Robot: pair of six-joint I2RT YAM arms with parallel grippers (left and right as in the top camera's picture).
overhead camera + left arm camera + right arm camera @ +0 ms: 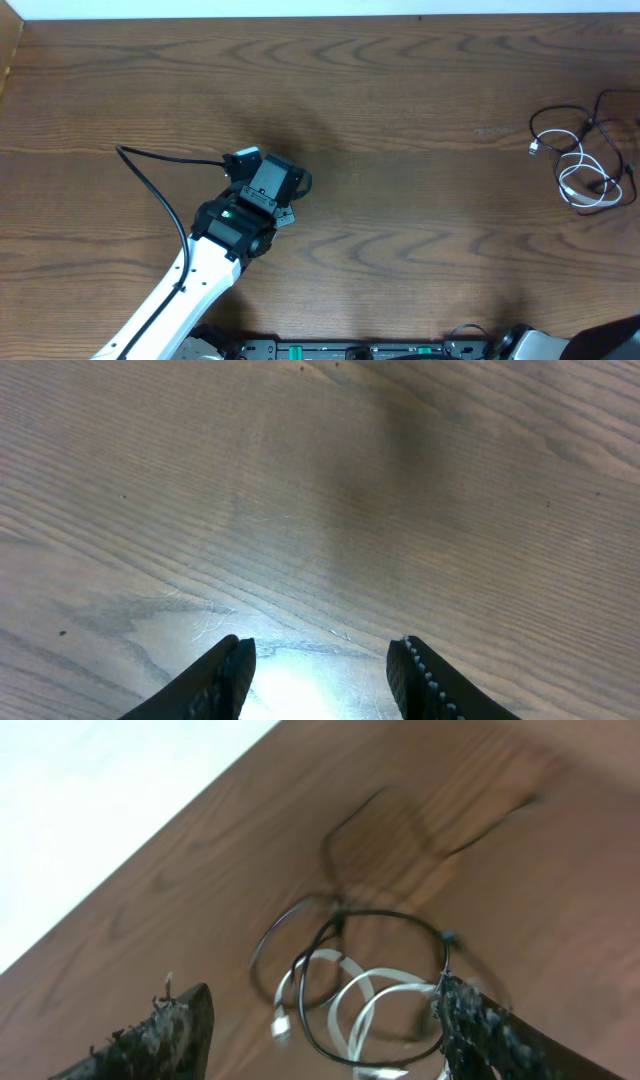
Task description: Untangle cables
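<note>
Toward 9 o'clock on the table (400,90), the left end effector (322,648) is held about half open over bare wood, with nothing gripped. At 3 o'clock, near the table's edge, the cables (585,160) are heaped: 1 white cord (352,998) looped through thin black cords (400,917). The right end effector (322,992) is spread wide, with the tangle seen between its fingers and nothing clamped. The cords are judged light, limp and snag-prone. A free plug end (281,1025) is better taken than a crossing.
</note>
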